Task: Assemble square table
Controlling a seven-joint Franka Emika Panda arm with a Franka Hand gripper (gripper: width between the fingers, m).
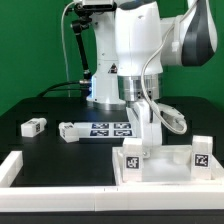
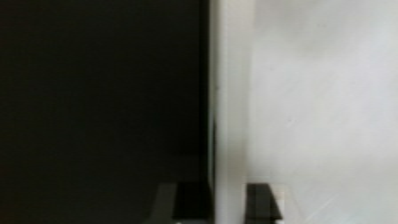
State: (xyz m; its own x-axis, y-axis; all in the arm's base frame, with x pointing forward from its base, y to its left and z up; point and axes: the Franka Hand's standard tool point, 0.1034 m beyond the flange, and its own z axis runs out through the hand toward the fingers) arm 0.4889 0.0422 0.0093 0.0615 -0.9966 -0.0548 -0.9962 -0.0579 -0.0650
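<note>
blurred: tabletop (image 2: 311,110), very close in the wrist view | cut off: fingers (image 2: 183,203), by the picture's edge | exterior view: fingertips too small to tell

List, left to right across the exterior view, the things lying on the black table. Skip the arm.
border bar → first leg → second leg → marker board → tabletop

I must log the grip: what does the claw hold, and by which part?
The claw pinches the white tabletop by its thin edge.
</note>
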